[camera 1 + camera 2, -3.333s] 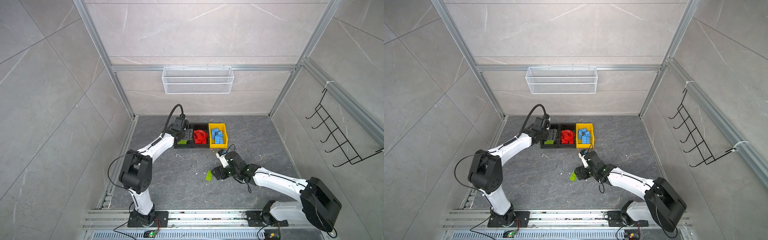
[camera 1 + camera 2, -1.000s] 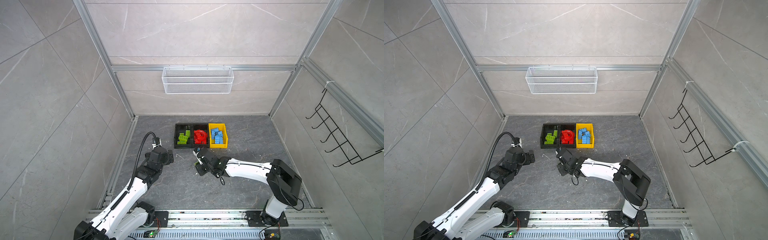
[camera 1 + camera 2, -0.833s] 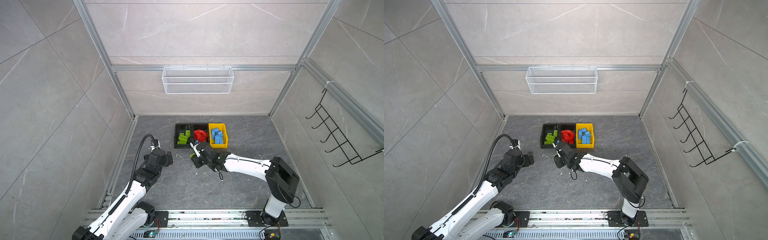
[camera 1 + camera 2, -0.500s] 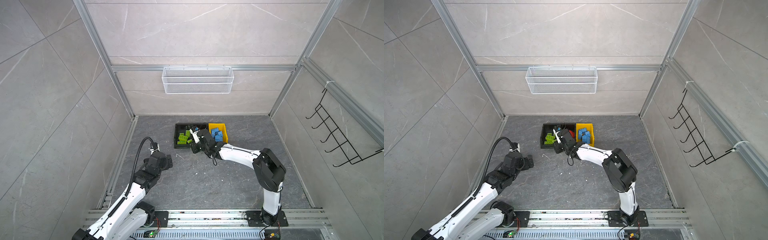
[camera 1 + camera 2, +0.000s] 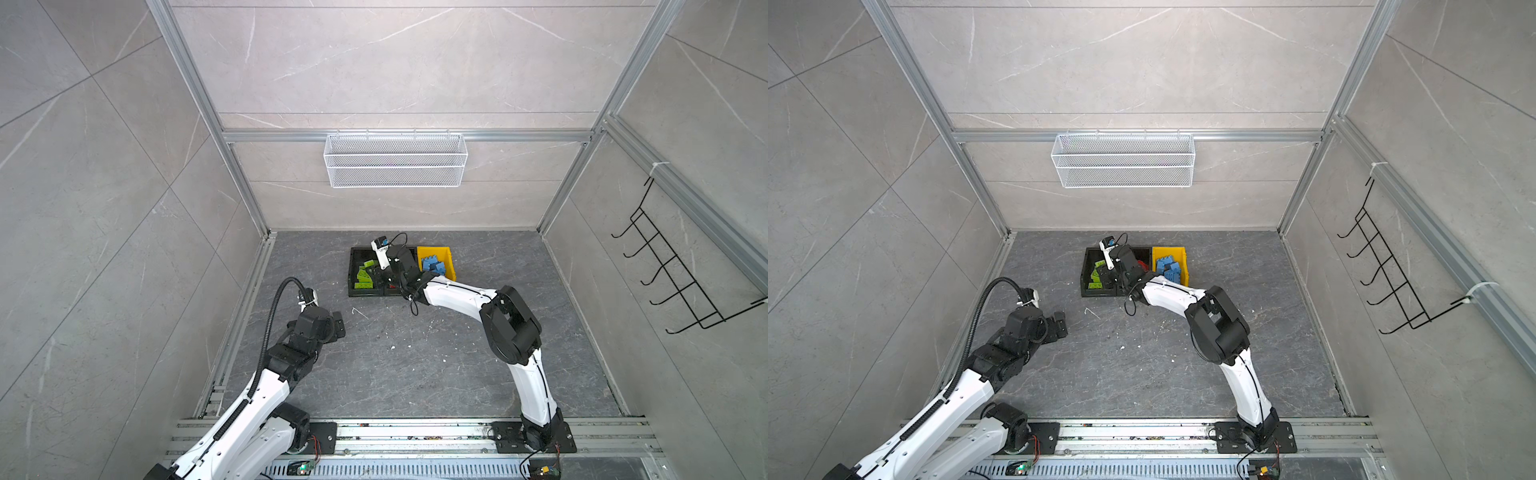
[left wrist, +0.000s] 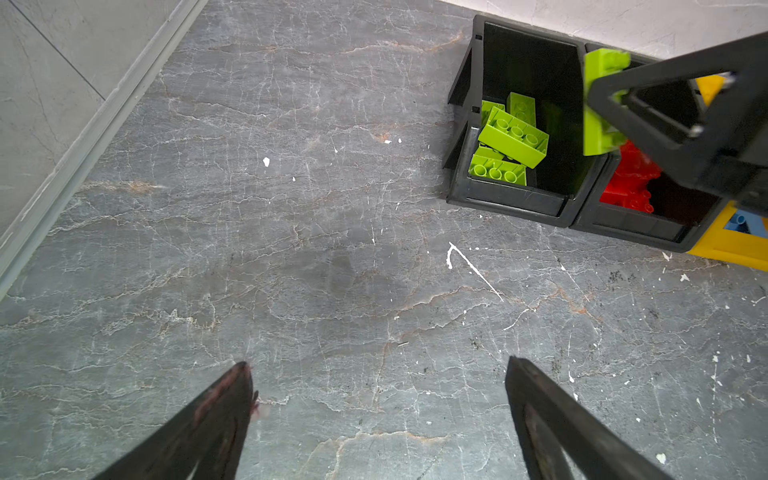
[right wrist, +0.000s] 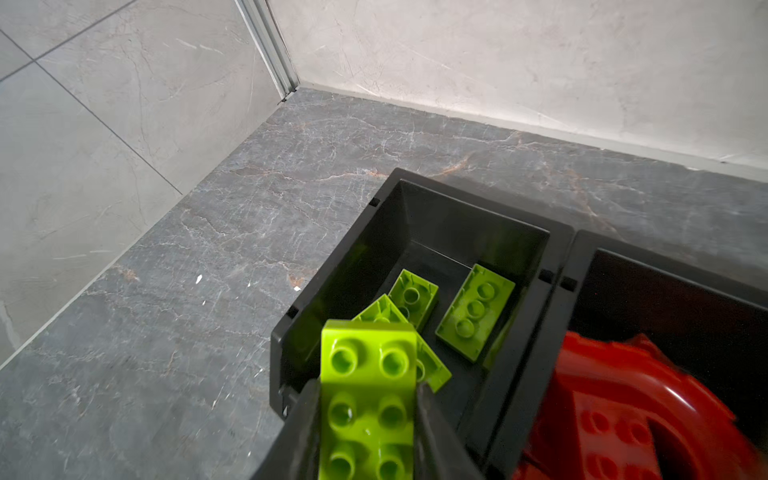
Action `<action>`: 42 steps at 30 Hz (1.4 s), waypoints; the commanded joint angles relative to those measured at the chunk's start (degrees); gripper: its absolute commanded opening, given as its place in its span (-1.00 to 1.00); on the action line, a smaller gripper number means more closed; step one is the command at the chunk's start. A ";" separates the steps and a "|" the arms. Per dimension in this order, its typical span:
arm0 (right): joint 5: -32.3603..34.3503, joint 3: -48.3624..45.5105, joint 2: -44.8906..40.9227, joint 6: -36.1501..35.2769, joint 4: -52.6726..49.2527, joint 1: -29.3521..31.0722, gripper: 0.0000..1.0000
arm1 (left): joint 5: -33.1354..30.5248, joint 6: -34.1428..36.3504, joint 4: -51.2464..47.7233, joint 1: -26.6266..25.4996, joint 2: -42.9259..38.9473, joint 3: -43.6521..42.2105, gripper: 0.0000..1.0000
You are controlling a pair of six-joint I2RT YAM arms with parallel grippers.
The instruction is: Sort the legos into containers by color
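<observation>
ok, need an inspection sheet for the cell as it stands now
Surface: dark grey stone-look floor, no loose bricks seen.
Job's things: green bricks in left black bin, red bricks in middle black bin, blue bricks in yellow bin; one lime brick held above the black bins.
Clutter: white flecks and a thin white sliver on the floor.
Grippers: left gripper open, empty, over bare floor; right gripper shut on the lime brick.
Cables: black corrugated hose along left arm; thin black cable looping off right arm.
Surroundings: white wire basket on back wall; black hook rack on right wall.
</observation>
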 commanded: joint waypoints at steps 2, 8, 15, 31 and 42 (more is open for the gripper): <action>0.81 4.10 3.23 1.47 1.99 -0.80 -0.41 | -1.15 -0.12 -0.67 0.39 -1.89 0.07 0.94; 1.65 6.23 3.89 0.71 1.24 -0.89 0.01 | -3.05 0.26 -0.71 0.42 -2.65 -0.40 0.94; 1.33 3.36 -0.58 -1.23 1.71 -1.11 0.32 | -6.78 2.58 2.48 0.41 -1.48 -0.65 0.95; 12.82 -49.68 -56.06 1.09 0.76 -24.41 0.57 | -13.56 18.12 44.25 20.73 21.17 -6.77 0.98; 28.95 -68.19 -62.03 -3.51 10.83 -31.20 0.96 | 0.10 22.37 59.82 24.79 31.60 -9.71 0.98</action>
